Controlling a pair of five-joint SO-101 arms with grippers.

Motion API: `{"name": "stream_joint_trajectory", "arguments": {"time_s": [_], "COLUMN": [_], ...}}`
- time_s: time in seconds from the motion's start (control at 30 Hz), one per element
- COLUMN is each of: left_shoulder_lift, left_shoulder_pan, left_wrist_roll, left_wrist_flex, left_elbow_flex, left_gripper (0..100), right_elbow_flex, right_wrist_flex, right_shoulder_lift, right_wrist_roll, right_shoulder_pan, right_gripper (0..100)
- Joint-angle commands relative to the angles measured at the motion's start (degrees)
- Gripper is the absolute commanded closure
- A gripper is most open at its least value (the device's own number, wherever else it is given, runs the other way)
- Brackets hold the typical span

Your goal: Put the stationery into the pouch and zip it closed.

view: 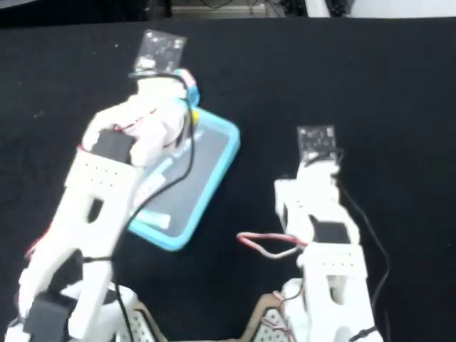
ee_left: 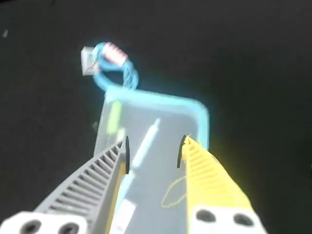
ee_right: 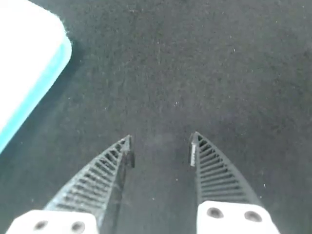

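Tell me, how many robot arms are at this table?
2. The left arm is over the blue pouch; the right arm is beside it, over the black table. None seems hidden.

1. Pouch (view: 229, 135) lies on the tabletop (view: 370, 78), left of centre.
2. Left hand (ee_left: 153, 148) hangs over the pouch, with a pen (ee_left: 146, 141) inside it below.
3. Strap (ee_left: 114, 68) lies on the tabletop at the pouch's far end.
4. Right hand (ee_right: 161, 146) is over the tabletop, right of the pouch and apart from it.

Glare bleaches the pouch (ee_right: 19, 48) white against the dim black table (ee_right: 204, 73).
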Motion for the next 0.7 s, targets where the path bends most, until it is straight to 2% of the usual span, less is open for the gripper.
{"name": "stream_joint_trajectory", "arguments": {"time_s": [0.0, 0.1, 0.17, 0.3, 0.4, 0.53, 0.67], "left_shoulder_lift": [-6.59, -10.9, -14.59, -24.44, -32.62, -43.78, -55.56], "left_shoulder_pan": [-7.34, -12.88, -16.48, -22.55, -26.42, -31.6, -34.24], "left_wrist_roll": [0.26, 0.26, 0.26, -1.14, -8.09, -13.63, -13.89], "left_wrist_flex": [7.03, 8.7, 8.88, 8.79, 8.62, 8.53, 8.88], "left_elbow_flex": [-0.13, 5.41, 10.33, 21.93, 31.16, 42.51, 51.74], "left_gripper": [88, 98, 95, 95, 95, 95, 95], "right_elbow_flex": [-0.13, -0.13, -0.22, -2.33, -8.04, -12.09, -11.03], "right_wrist_flex": [-1.49, -1.49, -1.49, 1.23, 10.46, 22.07, 24.79], "right_shoulder_lift": [-0.22, -0.22, -0.22, -0.13, 0.13, 0.13, -0.22], "right_wrist_roll": [-0.53, -0.53, -0.53, -0.09, -0.09, 0.53, 5.89], "right_shoulder_pan": [0.53, 0.53, 0.53, 0.62, 0.53, -3.25, -6.95], "right_gripper": [82.8, 92.9, 99.2, 87.2, 78.1, 77.7, 77.9]}}
